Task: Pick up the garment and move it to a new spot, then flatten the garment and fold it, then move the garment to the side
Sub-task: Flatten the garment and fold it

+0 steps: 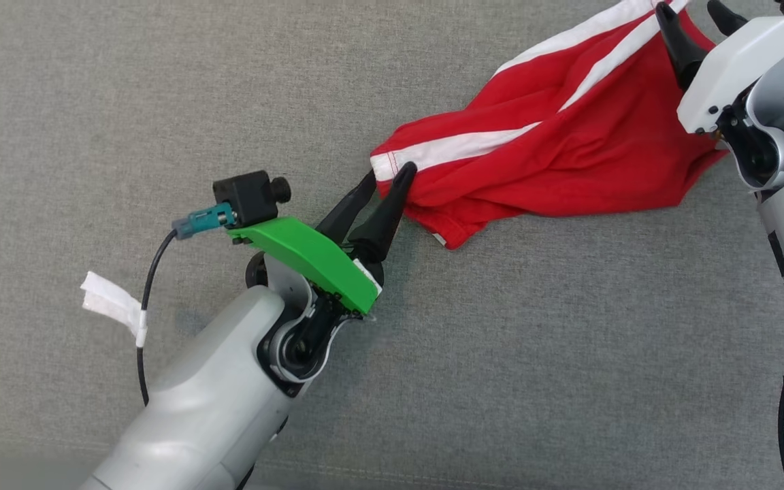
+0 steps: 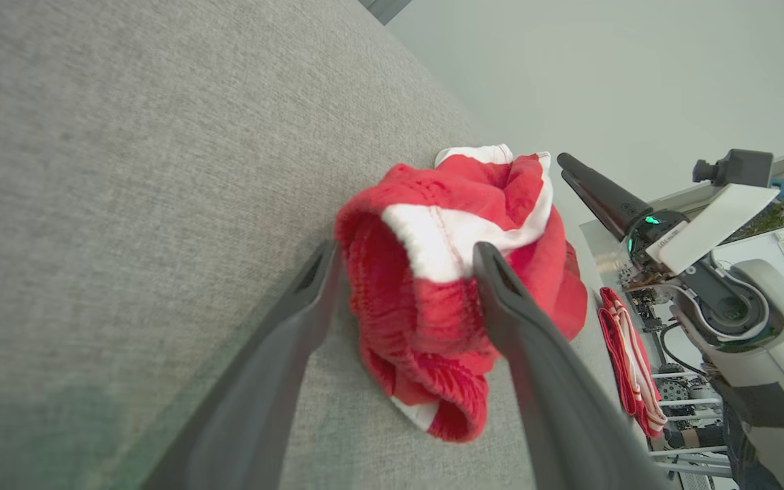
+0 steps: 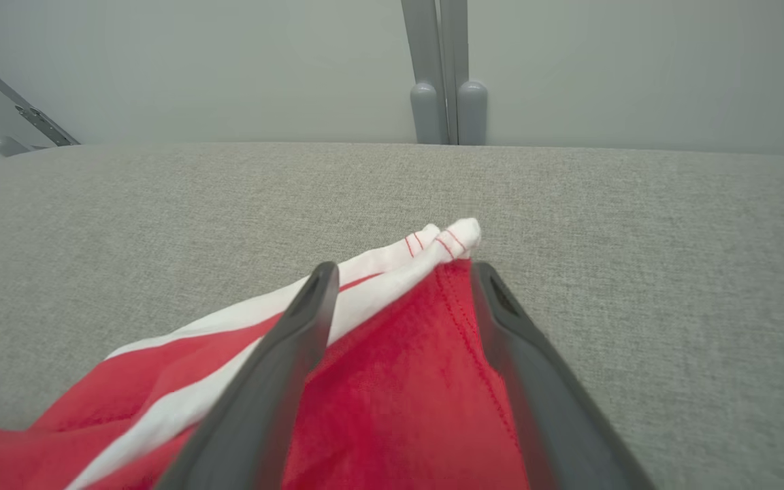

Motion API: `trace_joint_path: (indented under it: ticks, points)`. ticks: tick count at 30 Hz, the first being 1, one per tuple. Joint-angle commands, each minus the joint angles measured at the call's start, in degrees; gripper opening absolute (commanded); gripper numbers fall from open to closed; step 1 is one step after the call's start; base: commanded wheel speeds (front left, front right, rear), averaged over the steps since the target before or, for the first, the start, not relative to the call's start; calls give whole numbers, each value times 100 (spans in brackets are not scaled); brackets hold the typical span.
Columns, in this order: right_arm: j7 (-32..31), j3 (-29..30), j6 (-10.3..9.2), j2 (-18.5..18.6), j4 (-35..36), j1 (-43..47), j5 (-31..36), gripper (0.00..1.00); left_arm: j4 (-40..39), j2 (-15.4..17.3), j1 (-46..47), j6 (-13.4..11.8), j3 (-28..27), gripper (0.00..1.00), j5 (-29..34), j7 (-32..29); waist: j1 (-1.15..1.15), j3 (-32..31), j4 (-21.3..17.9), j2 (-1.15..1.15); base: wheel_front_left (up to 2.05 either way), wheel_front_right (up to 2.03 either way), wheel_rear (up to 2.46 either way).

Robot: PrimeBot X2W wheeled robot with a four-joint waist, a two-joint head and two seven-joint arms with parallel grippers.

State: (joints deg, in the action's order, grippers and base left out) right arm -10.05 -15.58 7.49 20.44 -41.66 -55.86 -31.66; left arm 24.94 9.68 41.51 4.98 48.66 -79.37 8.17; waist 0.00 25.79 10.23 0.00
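Note:
The garment is red with white stripes and lies rumpled on the grey cloth surface, stretched from the middle to the top right. My left gripper is at its lower left end, open, with its fingers spread either side of the bunched hem. My right gripper is at the far top right corner, also open, its fingers straddling the white-striped tip. The garment rests flat on the surface between the right fingers. The right gripper also appears beyond the cloth in the left wrist view.
A white tape tag hangs on the left arm's cable. The surface ends at a pale wall with grey posts past the right gripper. Another red and white cloth hangs beyond the surface edge.

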Motion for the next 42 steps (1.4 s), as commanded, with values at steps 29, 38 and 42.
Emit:
trace_joint_path:
  ticks: [29,38,42]
  points:
    - [165,-4,-2,336,-84,1050,-570,100,-1204,-78,-2126,18,-3469,100,5353,699,0,-731,-138,0,0,0,0]
    - [73,318,-2,215,-579,547,-403,100,-1142,-389,-2056,210,-3749,100,5639,700,0,-289,103,0,0,0,0]
    - [-28,411,-2,72,-913,369,-302,100,-1125,-460,-2021,241,-3766,100,5727,700,0,-178,199,0,0,0,0]
